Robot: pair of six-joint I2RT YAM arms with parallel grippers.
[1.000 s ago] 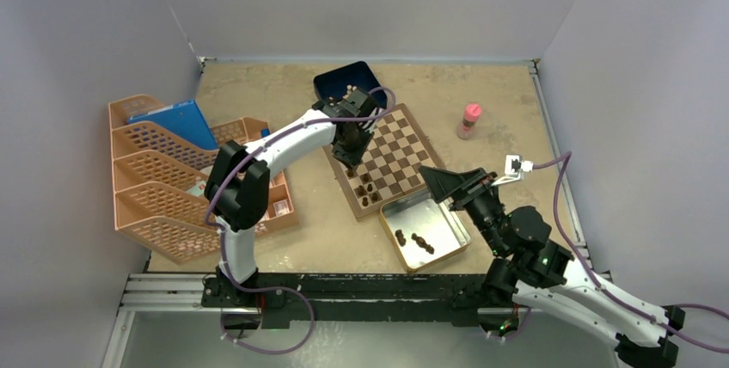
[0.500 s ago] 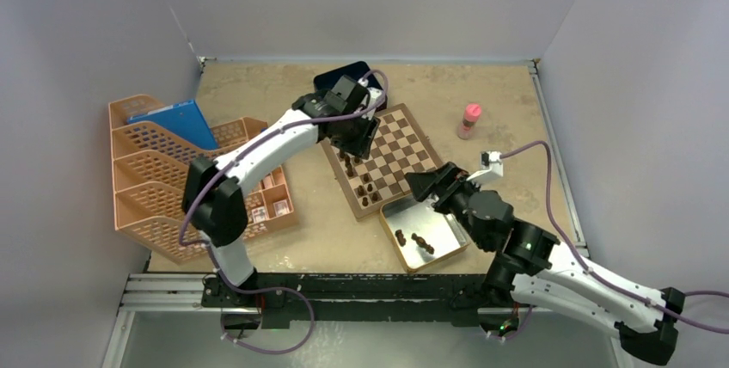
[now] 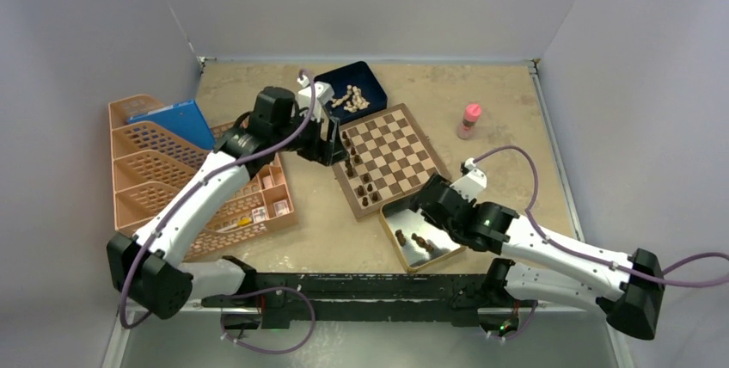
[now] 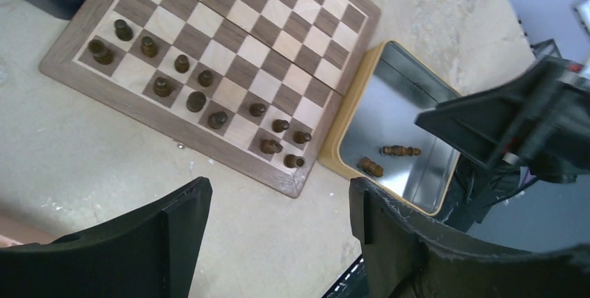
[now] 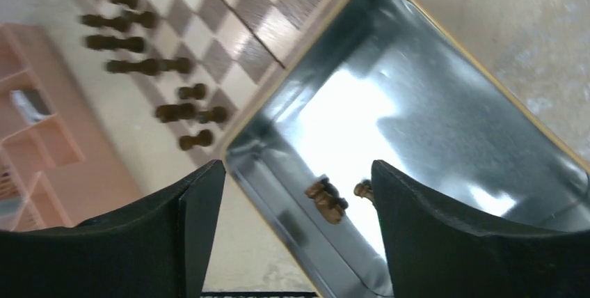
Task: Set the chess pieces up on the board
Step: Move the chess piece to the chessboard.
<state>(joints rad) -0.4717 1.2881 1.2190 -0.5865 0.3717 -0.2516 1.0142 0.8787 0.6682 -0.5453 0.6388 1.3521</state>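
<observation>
The chess pieces [image 4: 196, 101] are in three places. Most of the dark ones stand on the board [image 4: 271, 40], in two rows along the edge facing the orange organiser [image 3: 155, 183]. The pale ones lie in the dark blue box, and the rest in the silver tin [image 5: 431, 82], which sits on the worktop [image 3: 258, 84] just beside the board's near side.

**Top view.** Only this view shows both arms whole. It also shows the dark blue box [image 3: 368, 82] at the board's far corner, holding pale chessmen [image 3: 348, 97], and a pink-capped bottle [image 3: 469, 120] well apart to the right. Three dark pieces show in the tin.

**Left wrist view.** Thirteen pieces can be counted on the board. Two lie flat in the tin.

**Right wrist view.** This view is blurred. It shows the tin's reflective floor, with one piece partly hidden behind a finger.

**Hand state.**
- The left hand [image 3: 329, 143] hangs above the worktop just off the board's left edge, with fingers spread wide and nothing between them.
- The right hand [image 5: 298, 173] hangs over the tin, with fingers wide and nothing gripped.

**Labels.** Any print on the items in the organiser's compartments is too small to read.
</observation>
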